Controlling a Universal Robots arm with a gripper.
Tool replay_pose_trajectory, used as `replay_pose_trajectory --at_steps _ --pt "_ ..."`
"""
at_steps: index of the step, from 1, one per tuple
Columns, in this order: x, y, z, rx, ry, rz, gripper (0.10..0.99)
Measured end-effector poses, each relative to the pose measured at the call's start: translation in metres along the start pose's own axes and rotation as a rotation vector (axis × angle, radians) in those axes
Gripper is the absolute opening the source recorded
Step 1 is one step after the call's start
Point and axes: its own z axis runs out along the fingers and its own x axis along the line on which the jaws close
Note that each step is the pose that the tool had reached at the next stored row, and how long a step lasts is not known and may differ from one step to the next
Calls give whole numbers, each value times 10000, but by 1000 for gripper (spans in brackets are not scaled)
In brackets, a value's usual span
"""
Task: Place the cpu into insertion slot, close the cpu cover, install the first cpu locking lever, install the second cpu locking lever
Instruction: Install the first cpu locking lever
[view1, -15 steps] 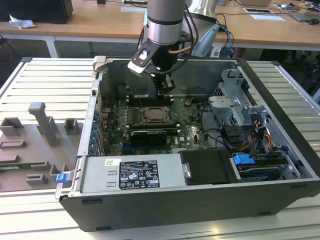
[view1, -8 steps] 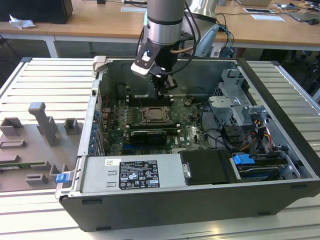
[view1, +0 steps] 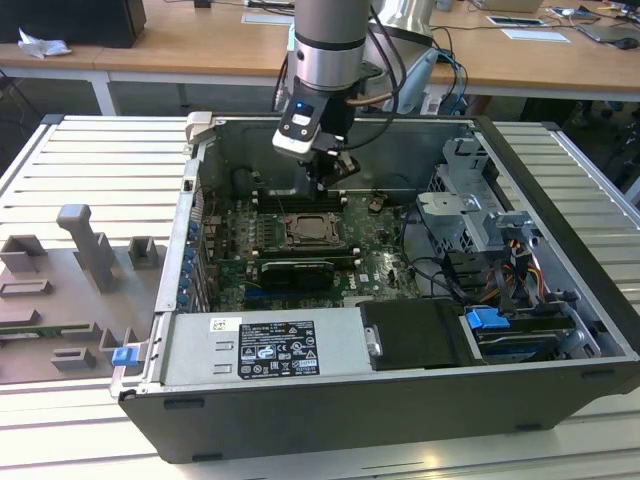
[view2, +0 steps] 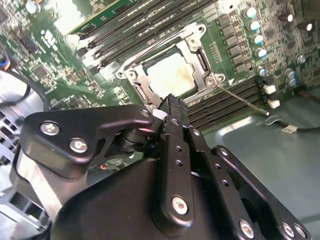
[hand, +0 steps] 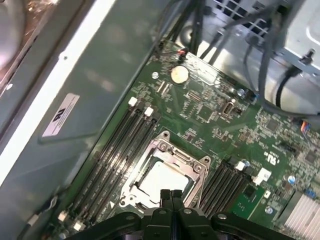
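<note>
Silver cpu sits in the insertion slot, cpu cover down (a thin lever sticks out, unlocked), and the empty gripper is pinched shut.

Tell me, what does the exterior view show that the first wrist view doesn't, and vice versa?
Exterior view adds the whole computer case, its power supply and a grey fixture tray on the exterior view's left. First wrist view adds a coin battery and a white sticker on the computer case. Both: the cpu under the cpu cover, the gripper above.
</note>
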Motion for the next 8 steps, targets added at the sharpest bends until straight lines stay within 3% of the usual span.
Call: replay_pose_trajectory --at_steps 8 --pt "0 -1 0 4 22 -1308 106"
